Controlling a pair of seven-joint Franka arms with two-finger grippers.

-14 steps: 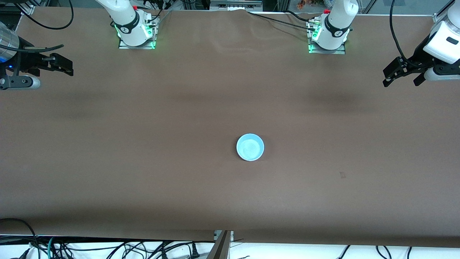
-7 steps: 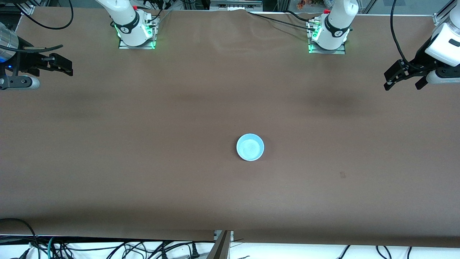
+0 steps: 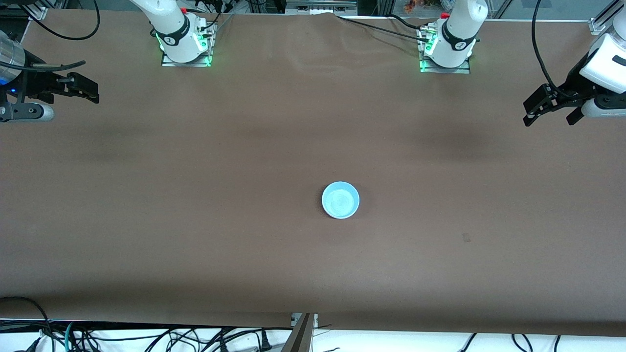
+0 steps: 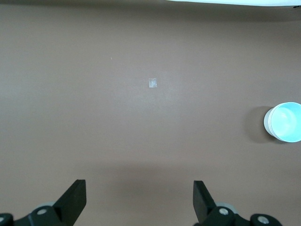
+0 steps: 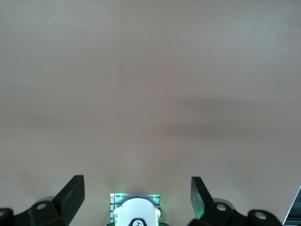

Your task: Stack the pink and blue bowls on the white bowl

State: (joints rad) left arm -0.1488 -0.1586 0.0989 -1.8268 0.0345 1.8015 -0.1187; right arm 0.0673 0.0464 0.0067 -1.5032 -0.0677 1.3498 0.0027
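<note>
A light blue bowl (image 3: 340, 200) sits alone near the middle of the brown table (image 3: 195, 195). In the left wrist view the blue bowl (image 4: 286, 121) shows a white wall under its rim; I cannot tell whether that is the white bowl. The pink bowl is hidden or out of view. My left gripper (image 3: 548, 117) hangs open and empty over the left arm's end of the table, well away from the bowl. In its own wrist view the left gripper (image 4: 139, 186) holds nothing. My right gripper (image 3: 90, 90) waits open and empty over the right arm's end of the table, and the right gripper (image 5: 136, 186) shows nothing in its jaws.
A small clear tape scrap (image 3: 466, 237) lies on the table toward the left arm's end, also seen as the tape scrap (image 4: 152, 83). The two arm bases (image 3: 186, 46) (image 3: 446, 51) stand along the table's back edge. Cables (image 3: 146, 337) hang below the front edge.
The left gripper has drifted slightly toward the front edge of the table. The right gripper and the blue bowl have not moved.
</note>
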